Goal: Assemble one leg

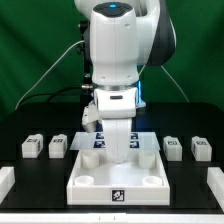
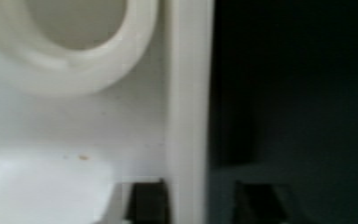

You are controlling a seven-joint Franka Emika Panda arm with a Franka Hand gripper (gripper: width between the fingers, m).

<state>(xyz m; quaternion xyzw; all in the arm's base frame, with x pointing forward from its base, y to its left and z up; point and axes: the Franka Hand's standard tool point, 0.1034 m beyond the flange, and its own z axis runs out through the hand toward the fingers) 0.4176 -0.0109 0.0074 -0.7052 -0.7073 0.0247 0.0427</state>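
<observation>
Black table (image 1: 15, 125): white legs (image 1: 30, 147) flank the tabletop (image 1: 90, 180); gripper (image 1: 120, 148) state cannot be told.

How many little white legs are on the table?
4. At the exterior view's left: first leg, second leg. At the exterior view's right: third leg, fourth leg. The arm may hide others.

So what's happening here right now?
The gripper is down at the back edge of the tabletop, with its fingers on either side of that edge. Whether they are clamped is unclear. Four legs lie loose, two at each side of the tabletop, none picked up or fitted.
</observation>
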